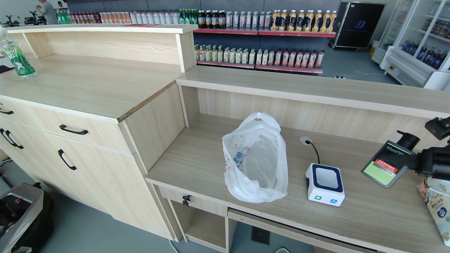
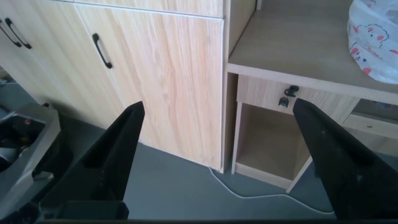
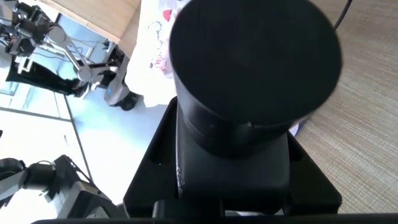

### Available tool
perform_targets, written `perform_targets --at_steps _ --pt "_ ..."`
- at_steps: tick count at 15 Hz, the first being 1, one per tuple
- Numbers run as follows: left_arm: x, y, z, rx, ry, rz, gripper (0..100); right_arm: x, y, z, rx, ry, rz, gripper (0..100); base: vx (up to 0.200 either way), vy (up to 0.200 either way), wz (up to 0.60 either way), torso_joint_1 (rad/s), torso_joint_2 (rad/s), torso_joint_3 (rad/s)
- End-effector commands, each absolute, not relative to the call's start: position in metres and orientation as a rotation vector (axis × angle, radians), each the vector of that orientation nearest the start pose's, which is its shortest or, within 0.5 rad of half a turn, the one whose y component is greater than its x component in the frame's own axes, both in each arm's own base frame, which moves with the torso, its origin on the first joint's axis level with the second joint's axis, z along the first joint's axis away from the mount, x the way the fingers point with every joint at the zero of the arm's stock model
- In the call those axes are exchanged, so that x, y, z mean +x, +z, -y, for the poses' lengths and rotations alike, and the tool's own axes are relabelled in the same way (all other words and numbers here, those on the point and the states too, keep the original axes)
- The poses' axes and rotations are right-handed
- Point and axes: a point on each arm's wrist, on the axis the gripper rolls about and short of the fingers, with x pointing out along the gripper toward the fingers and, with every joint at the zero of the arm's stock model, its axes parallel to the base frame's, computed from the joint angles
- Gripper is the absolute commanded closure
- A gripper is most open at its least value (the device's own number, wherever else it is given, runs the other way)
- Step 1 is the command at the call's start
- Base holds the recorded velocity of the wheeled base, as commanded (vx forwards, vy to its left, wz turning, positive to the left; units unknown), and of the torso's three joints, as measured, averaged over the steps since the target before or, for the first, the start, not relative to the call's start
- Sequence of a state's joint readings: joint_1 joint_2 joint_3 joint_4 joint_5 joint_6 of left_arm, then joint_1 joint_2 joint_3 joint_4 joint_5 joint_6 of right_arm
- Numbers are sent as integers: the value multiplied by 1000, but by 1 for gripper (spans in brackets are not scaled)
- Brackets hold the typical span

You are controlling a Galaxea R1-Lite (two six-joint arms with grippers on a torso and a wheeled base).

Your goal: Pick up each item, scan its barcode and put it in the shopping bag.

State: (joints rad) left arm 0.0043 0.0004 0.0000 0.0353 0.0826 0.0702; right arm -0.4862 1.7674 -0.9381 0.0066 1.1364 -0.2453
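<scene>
Left gripper (image 2: 217, 155): fingers (image 2: 118, 155) spread wide, nothing between them. It is above counter level, in front of the wooden cabinet doors (image 2: 168, 81).

Green bottle (image 1: 15, 56): upright at the far left of the raised counter top, well apart from everything else. Its label print is too small to read.

Shopping bag (image 1: 255, 158): white plastic, standing open-mouthed on the lower counter (image 1: 197, 158), with red and blue cartoon print on its left side.

Barcode scanner (image 1: 325, 184): white box with a dark-framed window facing up, just right of the bag. It has two small coloured badges on its front edge. A black cable (image 1: 314, 149) runs from it to a hole in the counter behind.

Flat bottle (image 1: 386, 165): dark body and black cap (image 3: 255, 68), with a grey and green label crossed by a red strip. It is held tilted above the counter, right of the scanner and apart from it.

Right gripper (image 1: 413, 161): closed on the flat bottle near its neck.

Packet (image 1: 437, 207): pale, with cartoon print, lying at the counter's right edge below the right gripper.
</scene>
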Motion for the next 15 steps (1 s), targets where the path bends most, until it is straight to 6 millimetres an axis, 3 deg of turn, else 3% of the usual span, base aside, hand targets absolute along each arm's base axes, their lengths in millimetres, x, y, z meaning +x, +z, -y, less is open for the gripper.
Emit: perform_targets --at_steps 1,3,5,7,10,15 --pt "-23 72 -2 72 86 -40 0 251 184 111 244 657 -408 100 0 0 0 0 0 0" --pt "-23 72 -2 72 86 -38 0 221 221 96 88 495 -361 100 0 0 0 0 0 0" --pt "-23 72 -2 72 86 -38 0 198 241 76 -45 282 -355 100 0 0 0 0 0 0" --pt "-23 72 -2 72 85 -38 0 184 249 58 -127 113 -359 100 0 0 0 0 0 0" --pt "-23 72 -2 72 86 -40 0 176 246 37 -221 -146 -352 100 0 0 0 0 0 0" --pt "-23 72 -2 72 86 -38 0 184 249 20 -257 -191 -213 100 0 0 120 0 0 0"
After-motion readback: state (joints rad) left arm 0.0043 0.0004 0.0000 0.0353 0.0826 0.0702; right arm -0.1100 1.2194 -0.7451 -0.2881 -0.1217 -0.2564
